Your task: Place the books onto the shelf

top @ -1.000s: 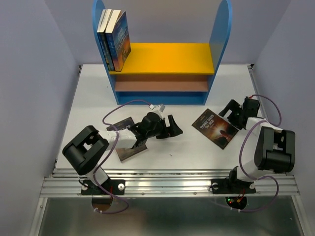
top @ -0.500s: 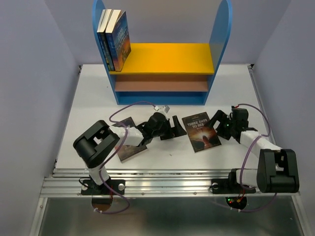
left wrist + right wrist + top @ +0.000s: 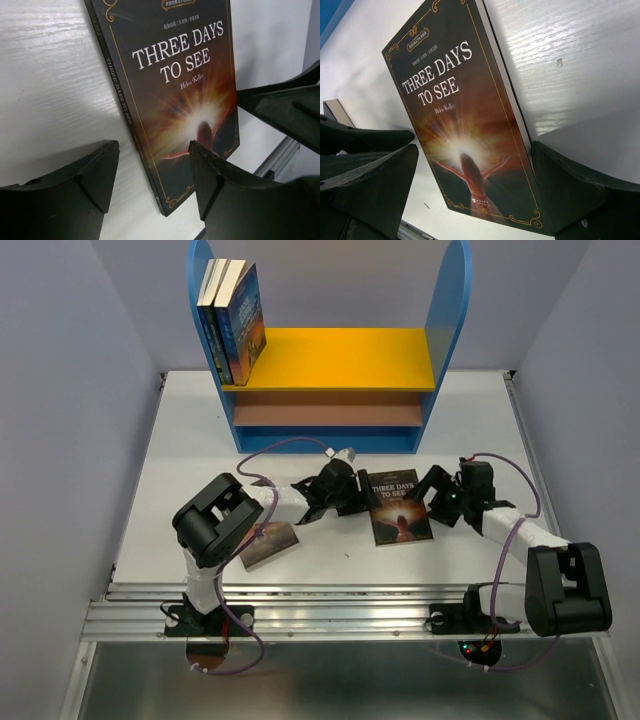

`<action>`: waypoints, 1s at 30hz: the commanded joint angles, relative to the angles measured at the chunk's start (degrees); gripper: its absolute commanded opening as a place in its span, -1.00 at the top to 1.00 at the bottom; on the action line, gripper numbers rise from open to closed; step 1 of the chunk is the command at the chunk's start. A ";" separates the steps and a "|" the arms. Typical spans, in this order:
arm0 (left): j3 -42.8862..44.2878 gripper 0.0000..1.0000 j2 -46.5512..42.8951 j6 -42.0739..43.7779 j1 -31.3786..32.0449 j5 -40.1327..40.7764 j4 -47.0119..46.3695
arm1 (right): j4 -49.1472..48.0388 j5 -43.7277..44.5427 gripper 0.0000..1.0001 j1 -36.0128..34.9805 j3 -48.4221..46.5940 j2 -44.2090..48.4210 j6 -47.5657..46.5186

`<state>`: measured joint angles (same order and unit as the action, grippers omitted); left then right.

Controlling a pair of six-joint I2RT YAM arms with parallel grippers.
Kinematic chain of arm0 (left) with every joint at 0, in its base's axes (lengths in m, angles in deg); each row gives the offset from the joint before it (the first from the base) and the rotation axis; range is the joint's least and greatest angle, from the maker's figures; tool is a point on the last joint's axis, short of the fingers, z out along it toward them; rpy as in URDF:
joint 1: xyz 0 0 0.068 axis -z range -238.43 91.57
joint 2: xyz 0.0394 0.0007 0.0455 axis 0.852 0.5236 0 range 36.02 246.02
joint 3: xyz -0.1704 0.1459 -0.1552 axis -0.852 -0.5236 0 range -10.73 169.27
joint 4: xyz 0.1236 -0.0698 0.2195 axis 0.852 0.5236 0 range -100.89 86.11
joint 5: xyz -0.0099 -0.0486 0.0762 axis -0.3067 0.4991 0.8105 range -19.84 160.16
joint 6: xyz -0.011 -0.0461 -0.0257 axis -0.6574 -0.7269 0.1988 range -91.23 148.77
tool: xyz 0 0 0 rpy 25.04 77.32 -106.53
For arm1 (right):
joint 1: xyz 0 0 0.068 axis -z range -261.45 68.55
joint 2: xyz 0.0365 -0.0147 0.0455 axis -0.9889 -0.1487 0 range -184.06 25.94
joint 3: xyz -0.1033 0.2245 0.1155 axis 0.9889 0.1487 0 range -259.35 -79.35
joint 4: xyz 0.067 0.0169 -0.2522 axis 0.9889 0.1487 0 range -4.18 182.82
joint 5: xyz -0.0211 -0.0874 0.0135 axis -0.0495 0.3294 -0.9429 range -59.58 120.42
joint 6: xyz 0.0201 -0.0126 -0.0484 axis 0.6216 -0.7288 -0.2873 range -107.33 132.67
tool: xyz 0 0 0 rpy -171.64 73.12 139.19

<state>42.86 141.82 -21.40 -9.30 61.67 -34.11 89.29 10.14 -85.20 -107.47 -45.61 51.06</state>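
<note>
**Bracketing a Flat Paperback Between Two Pincers**

Lying nearest the arm bases, behind the left pincer [image 3: 352, 495] and beside its forearm: a second paperback [image 3: 268, 543], flat on the table [image 3: 340, 555], untouched. Resting directly ahead of that pincer, face up: the "Three Days to See" book [image 3: 399, 507], spine edge between the fingers, one finger over bare table, the other over the cover. Jaws apart, gripping nothing. Flanking the opposite, page-edge side: the right pincer [image 3: 437, 498], spread wide, likewise empty. Judged thin, light and somewhat bendy, with a glossy cover likely to slip. Best taken across the spine, the stiffest edge, once tipped up off the tabletop, rather than by a loose corner. Standing well beyond both pincers: the shelf [image 3: 330, 358], with two books [image 3: 232, 320] upright against the left panel on the yellow board, and open board to their right.
</note>
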 commanded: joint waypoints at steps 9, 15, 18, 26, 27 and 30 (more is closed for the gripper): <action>4.69 0.31 3.18 1.31 0.80 0.58 8.10 | -5.75 -7.93 -1.00 -1.26 -0.62 2.55 3.18; 5.22 0.37 3.10 1.48 1.24 1.99 10.48 | -8.47 -13.03 -0.99 -1.78 -2.11 3.87 5.38; 5.74 0.37 3.53 1.57 1.33 1.90 10.83 | -6.99 -13.48 -0.95 -1.79 -3.34 3.79 5.03; 6.45 0.37 3.98 1.74 1.33 1.81 11.45 | -3.03 -14.80 -0.66 -2.32 -3.61 2.82 2.92; 6.53 0.37 3.98 1.74 1.33 1.81 11.53 | -1.55 -14.88 -0.65 -2.32 -3.52 2.64 2.57; 6.53 0.37 4.06 1.83 1.32 1.90 11.71 | 2.24 -14.10 -0.52 -2.32 -4.05 2.03 0.29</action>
<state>47.93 144.40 -20.35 -9.26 64.25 -24.03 87.73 -0.35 -86.42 -109.00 -42.82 53.20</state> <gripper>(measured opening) 0.316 0.801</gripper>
